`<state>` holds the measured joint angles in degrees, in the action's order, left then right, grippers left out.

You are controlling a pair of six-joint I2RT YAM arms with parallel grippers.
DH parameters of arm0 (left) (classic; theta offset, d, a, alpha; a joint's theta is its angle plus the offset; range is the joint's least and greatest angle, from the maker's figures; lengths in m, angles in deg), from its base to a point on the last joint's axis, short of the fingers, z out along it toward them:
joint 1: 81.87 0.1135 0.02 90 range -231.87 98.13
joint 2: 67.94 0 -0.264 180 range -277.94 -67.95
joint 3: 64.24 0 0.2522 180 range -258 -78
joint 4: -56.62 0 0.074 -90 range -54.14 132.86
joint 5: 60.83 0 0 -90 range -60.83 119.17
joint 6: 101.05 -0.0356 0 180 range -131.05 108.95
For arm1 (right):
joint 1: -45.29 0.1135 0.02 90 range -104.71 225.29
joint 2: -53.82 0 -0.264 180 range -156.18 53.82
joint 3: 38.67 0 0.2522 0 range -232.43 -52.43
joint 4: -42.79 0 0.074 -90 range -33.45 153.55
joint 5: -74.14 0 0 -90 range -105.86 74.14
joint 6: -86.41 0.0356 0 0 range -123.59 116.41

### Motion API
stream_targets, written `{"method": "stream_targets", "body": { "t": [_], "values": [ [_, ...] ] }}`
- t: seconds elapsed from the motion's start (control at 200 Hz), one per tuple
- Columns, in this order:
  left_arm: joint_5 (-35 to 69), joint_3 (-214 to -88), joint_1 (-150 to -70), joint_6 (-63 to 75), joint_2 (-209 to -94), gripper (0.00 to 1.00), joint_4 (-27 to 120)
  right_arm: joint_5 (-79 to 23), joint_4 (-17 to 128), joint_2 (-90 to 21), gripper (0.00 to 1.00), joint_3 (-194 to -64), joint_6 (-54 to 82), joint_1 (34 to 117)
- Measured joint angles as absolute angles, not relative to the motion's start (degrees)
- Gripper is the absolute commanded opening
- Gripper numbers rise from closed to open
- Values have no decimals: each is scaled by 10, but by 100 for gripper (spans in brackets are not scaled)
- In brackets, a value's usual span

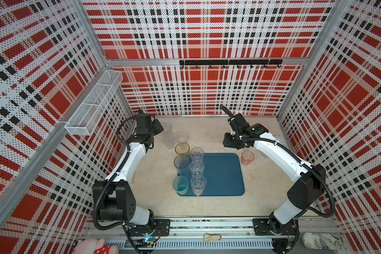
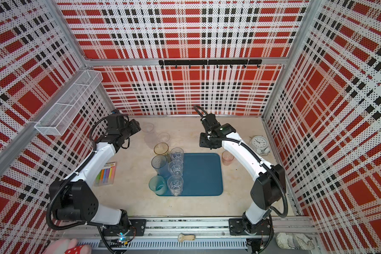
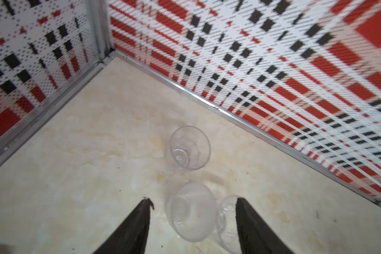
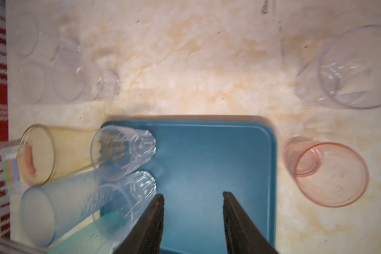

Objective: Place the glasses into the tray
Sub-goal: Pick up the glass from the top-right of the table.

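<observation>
Glasses [image 1: 197, 168] look roughly half sorted. Three clear faceted ones stand in a column down the 9 o'clock side of the tray [image 1: 224, 176]. A tall grey-blue glass [image 1: 181, 163] and a teal glass [image 1: 180, 185] crowd that same edge, and I can't tell whether those two are fully on it. The amber glass [image 1: 182, 149] seems to sit just off the tray's 11 o'clock corner. The pink glass [image 1: 247, 157] is on the table [image 1: 207, 136] just beside the 2 o'clock corner.

My left gripper [image 3: 194, 201] hangs over the 11 o'clock part of the table, fingers apart and holding nothing. A small clear glass [image 3: 193, 212] sits below, between them. A neighbour glass [image 3: 226, 220] stands right beside it, half hidden behind one finger, and a far glass [image 3: 190, 147] is further toward the corner. The right gripper [image 4: 193, 194] hovers over the tray's 12 o'clock edge, fingers apart, empty.

For the left pick, I'd centre on the clear glass first. I'd also turn the wrist so neither finger comes down on the neighbour, since that's the likely knock-over. Then straight down and a gentle squeeze mid-wall, because these thin tumblers probably flex and slip. It should go on the bare 3 o'clock half of the tray.
</observation>
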<state>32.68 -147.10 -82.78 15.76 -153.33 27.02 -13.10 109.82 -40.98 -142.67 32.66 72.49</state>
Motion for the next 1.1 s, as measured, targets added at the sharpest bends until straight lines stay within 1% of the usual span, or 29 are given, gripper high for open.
{"method": "stream_targets", "body": {
  "t": [0.165, 0.321, 0.496, 0.656, 0.746, 0.897, 1.102],
  "values": [
    [330, -1436, -844, 170, -1536, 65, 272, -71, 1072, -410, 49, -1417, 313, 610],
    [346, -1412, -869, 173, -1536, 66, 272, -42, 1039, -426, 49, -1391, 306, 531],
    [376, -1412, -903, 171, -1526, 66, 274, -47, 1012, -459, 49, -1351, 300, 506],
    [395, -1413, -935, 166, -1516, 67, 275, -67, 989, -489, 45, -1346, 293, 500],
    [398, -1413, -946, 163, -1516, 67, 274, -76, 975, -500, 42, -1342, 290, 500],
    [401, -1413, -951, 159, -1516, 67, 274, -86, 958, -520, 34, -1340, 288, 500],
    [401, -1413, -952, 156, -1516, 67, 275, -91, 947, -535, 17, -1340, 282, 500]
  ]
}}
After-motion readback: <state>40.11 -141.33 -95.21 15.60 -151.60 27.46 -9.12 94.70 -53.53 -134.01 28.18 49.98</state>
